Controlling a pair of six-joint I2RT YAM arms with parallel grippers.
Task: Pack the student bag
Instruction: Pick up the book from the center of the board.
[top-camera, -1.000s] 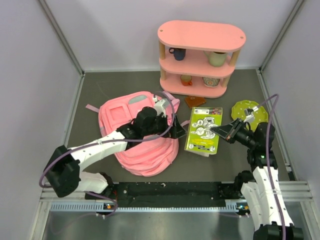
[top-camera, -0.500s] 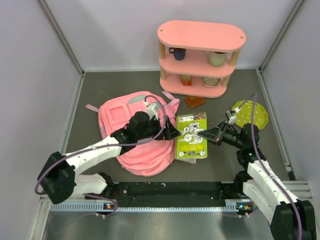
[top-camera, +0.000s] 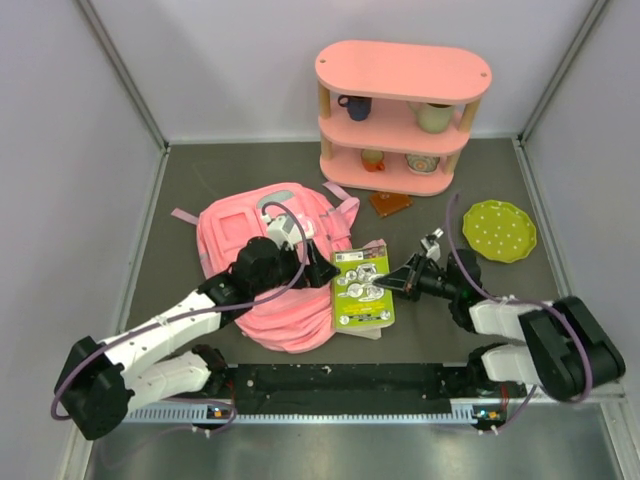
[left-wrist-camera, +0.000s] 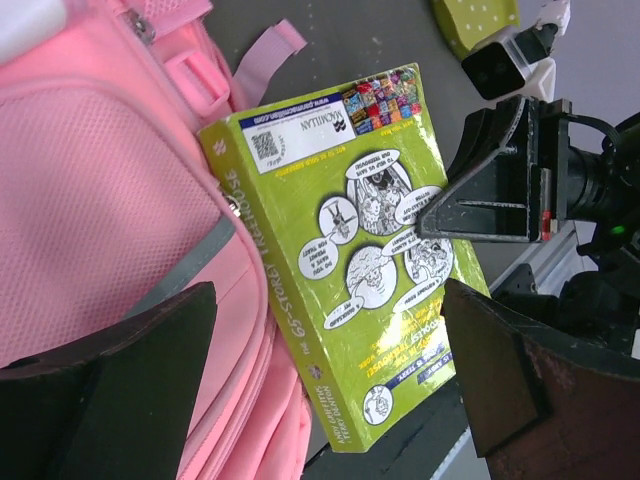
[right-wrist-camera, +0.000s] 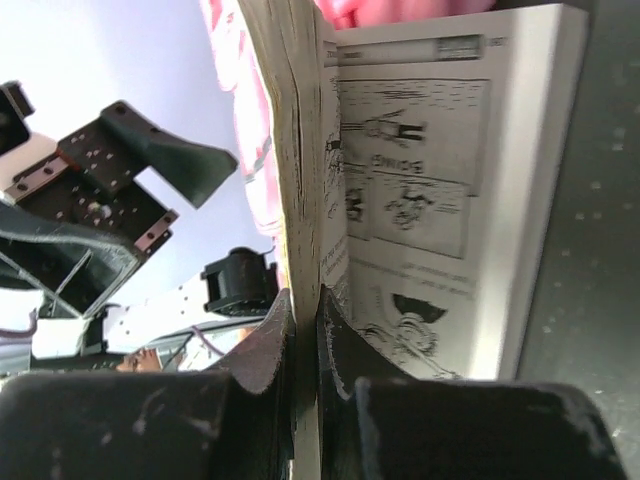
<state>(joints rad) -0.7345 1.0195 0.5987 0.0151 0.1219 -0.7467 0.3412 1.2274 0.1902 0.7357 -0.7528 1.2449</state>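
Note:
The student bag (top-camera: 235, 235), a soft pink backpack, lies flat at the left centre of the table. A lime-green paperback book (top-camera: 362, 287) rests tilted against the bag's right edge. My right gripper (top-camera: 384, 288) is shut on the book's right edge; in the right wrist view its fingers (right-wrist-camera: 270, 345) pinch the cover and some pages (right-wrist-camera: 420, 200) of the opened book. My left gripper (top-camera: 322, 270) hovers open over the bag's right side. In the left wrist view its fingers (left-wrist-camera: 120, 400) straddle the book (left-wrist-camera: 350, 280) and bag (left-wrist-camera: 100, 220) without touching either.
A rigid pink three-tier shelf (top-camera: 402, 70) with cups and bowls stands at the back. A green dotted plate (top-camera: 498, 230) lies at the right. A small orange-brown item (top-camera: 390, 203) sits in front of the shelf. Grey walls close in both sides.
My right gripper has dragged the book left and nearer, up against the bag, with the arm dropping low. My left arm has pulled back slightly, staying open.

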